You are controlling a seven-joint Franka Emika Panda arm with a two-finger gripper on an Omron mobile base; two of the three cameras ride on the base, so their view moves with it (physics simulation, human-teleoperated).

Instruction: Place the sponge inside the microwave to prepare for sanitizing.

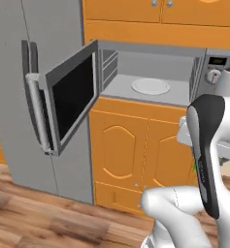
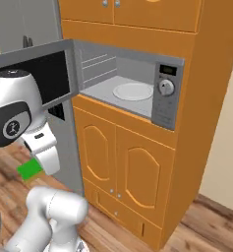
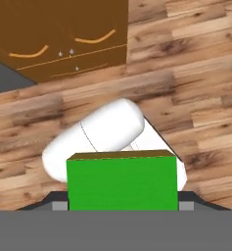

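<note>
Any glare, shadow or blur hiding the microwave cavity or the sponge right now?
Left base view: grey built-in microwave cavity evenly lit, white round turntable crisp, its dark glass door shows no glare. Right base view: same, slightly soft. Hand view: bright green rectangular sponge looks flat-shaded and sharp, blocking the end effector.

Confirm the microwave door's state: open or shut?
Open: the microwave door is swung wide to the left, exposing the white turntable inside.
</note>
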